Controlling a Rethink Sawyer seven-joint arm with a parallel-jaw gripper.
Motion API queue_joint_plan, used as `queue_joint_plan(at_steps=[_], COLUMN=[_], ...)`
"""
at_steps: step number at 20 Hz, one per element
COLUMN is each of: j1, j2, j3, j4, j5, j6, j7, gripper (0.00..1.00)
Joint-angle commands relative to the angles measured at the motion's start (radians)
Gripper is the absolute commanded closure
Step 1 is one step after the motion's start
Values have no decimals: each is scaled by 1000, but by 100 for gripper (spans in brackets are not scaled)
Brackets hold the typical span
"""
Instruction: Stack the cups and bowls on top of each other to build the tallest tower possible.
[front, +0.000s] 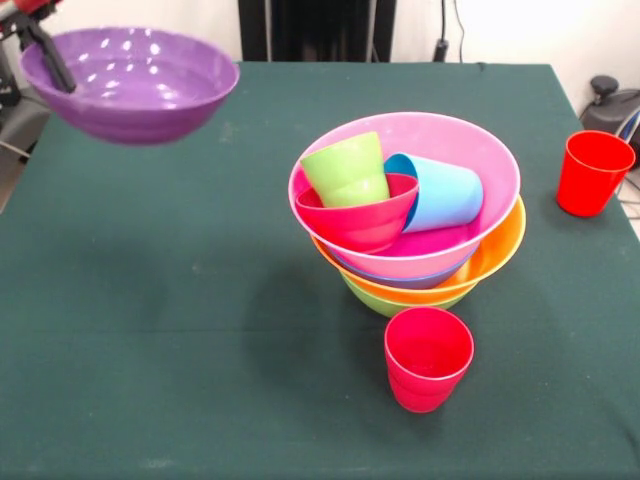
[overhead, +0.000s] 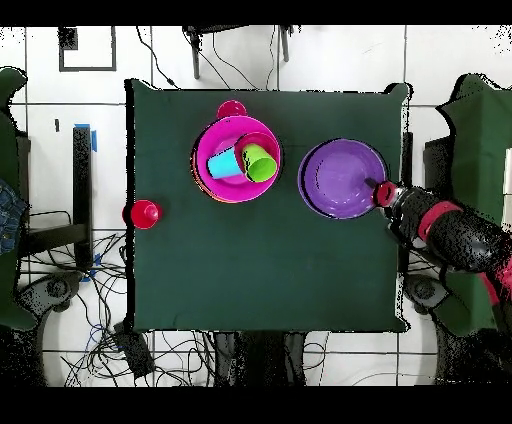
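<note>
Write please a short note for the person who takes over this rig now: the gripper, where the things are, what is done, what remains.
Gripper: shut on the rim of the purple bowl, held in the air off to one side of the tower.
Tower: lime green, orange, blue and pink bowls nested. Inside the pink one sit the small red bowl, the green cup and the blue cup on its side.
Two red cups stand on the table: one beside the tower, one near the table edge.
Left: place the purple bowl, add the red cups.

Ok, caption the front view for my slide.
Gripper holds purple bowl aloft beside the bowl tower.
</note>
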Motion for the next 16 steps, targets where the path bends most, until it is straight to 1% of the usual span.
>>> queue_joint_plan(at_steps=[1, 7, 10, 13, 16], j1=[34, 47, 58, 79, 112], j2=[55, 7, -15, -46, -71], j3=[222, 296, 313, 314, 290], j4=[90, 68, 52, 31, 6], j5=[15, 18, 16, 25, 6], j6=[102, 106, 105, 109, 101], j7=[-360, -314, -279, -225, -194], gripper=[100, 100, 100, 100, 100])
